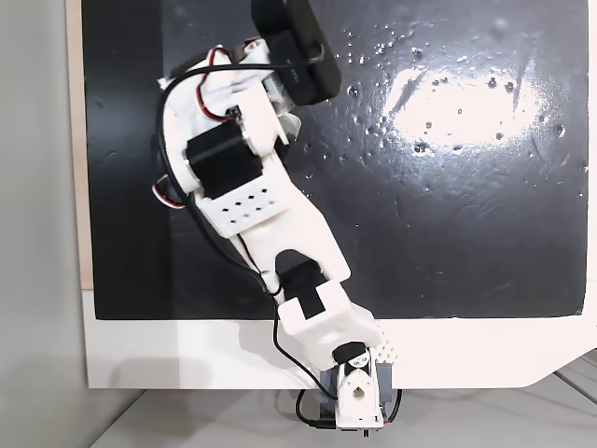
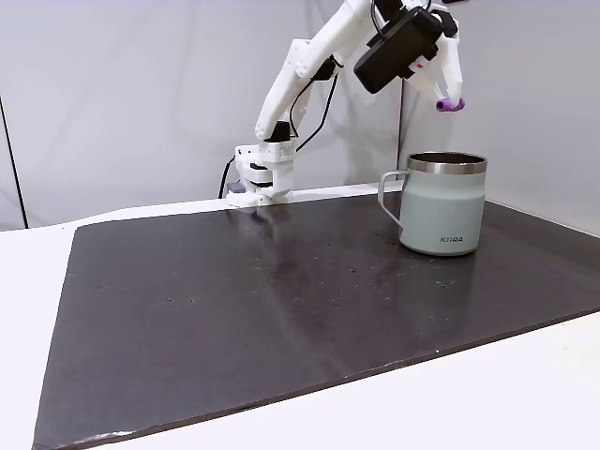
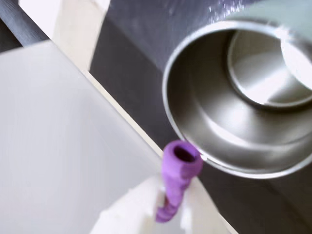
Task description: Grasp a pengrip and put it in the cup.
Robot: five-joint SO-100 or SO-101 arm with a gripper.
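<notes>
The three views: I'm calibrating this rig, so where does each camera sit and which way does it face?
A fixed view: overhead, facing straight down on the black mat; shows the arm from its base.
Another fixed view: low at the table's front, facing the cup and arm, gripper above.
Wrist view: on the gripper, looking down along the fingers into the cup.
Shared: the last two show the pengrip over the cup.

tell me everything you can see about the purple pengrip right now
The pengrip is a small lilac tube, rubbery-looking with a ribbed lower part and an open hollow end. The claw pinches it between white fingers. In a fixed view it hangs in the air above the cup, near its rim and not inside.
</notes>
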